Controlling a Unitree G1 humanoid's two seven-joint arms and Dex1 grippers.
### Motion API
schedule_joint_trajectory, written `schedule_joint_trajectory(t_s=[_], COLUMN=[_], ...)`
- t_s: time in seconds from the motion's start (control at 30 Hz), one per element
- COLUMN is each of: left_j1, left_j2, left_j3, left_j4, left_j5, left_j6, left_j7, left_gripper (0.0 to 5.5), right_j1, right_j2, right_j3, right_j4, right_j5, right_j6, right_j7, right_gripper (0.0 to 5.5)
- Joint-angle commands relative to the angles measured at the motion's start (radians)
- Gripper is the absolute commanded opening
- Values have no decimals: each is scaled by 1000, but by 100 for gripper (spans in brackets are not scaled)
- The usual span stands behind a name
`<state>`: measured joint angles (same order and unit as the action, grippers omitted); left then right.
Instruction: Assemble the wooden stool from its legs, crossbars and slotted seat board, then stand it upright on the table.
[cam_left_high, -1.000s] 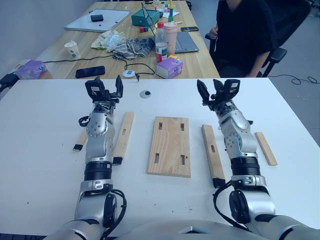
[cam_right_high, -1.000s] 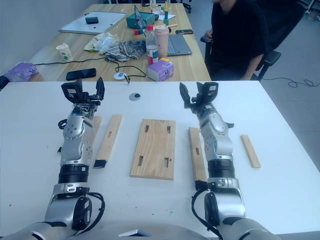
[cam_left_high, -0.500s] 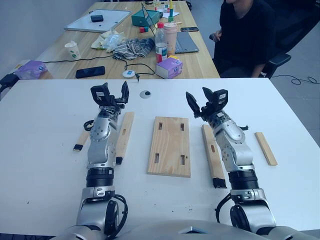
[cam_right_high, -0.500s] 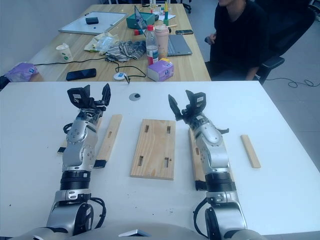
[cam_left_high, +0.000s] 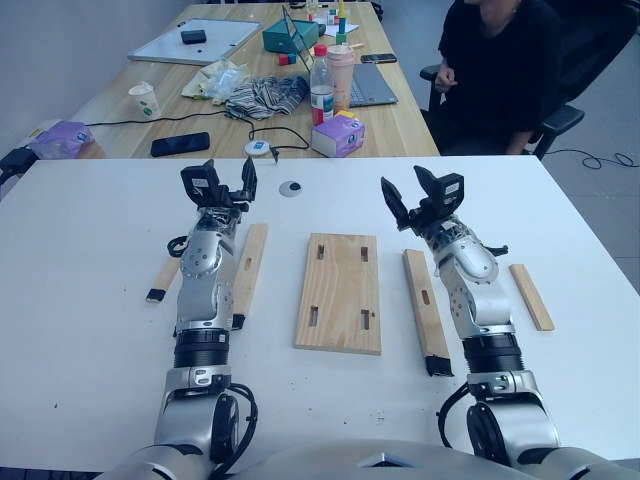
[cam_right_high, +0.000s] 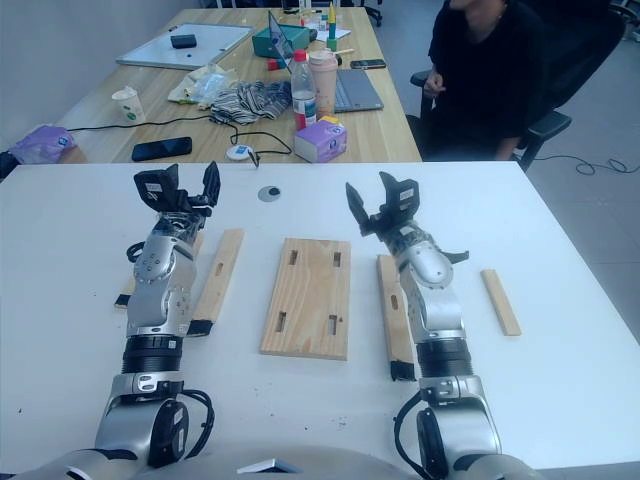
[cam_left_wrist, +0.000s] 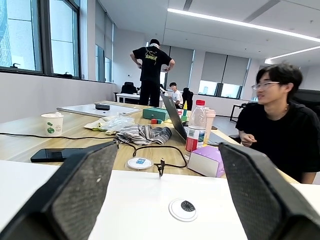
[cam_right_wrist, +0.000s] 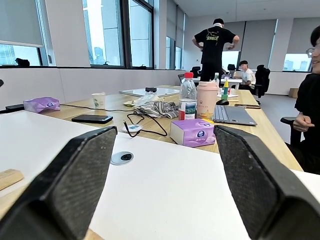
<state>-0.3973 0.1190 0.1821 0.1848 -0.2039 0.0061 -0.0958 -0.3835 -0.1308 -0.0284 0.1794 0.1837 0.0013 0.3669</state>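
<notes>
While flat, seat board (cam_left_high: 340, 291) near right hand (cam_left_high: 405, 192)

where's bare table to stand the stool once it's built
Bare white table lies right of the short crossbar and left of the other crossbar. The middle is crowded: seat board, left leg, right leg.
</notes>
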Motion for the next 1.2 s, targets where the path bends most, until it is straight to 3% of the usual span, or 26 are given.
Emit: schedule_joint_trajectory(t_s=[0.03, 0.27, 0.43, 0.53, 0.83, 1.2], left_j1=[-18, 3, 37, 88, 233, 335], left_j2=[2, -1, -2, -5, -38, -66], left_j3=[0, 4, 7, 20, 35, 32], left_j4=[8, -2, -41, -76, -235, -343], left_j5=[13, 15, 19, 21, 29, 35], left_j6=[-14, -15, -13, -11, 28, 69], left_j7=[11, 20, 34, 51, 119, 163], left_gripper=[370, 370, 370, 370, 370, 370], right_j1=[-20, -24, 105, 220, 383, 476], right_j2=[-9, -80, -288, -395, -455, -496], right_j3=[8, -59, -223, -315, -317, -307], right_j4=[7, 41, 63, 25, -148, -158], right_j5=[-24, -38, -35, 2, 29, 25], right_j6=[-5, 28, 49, 159, 550, 725], right_j7=[-11, -40, -39, -5, 38, 97], right_gripper=[360, 360, 360, 360, 360, 360])
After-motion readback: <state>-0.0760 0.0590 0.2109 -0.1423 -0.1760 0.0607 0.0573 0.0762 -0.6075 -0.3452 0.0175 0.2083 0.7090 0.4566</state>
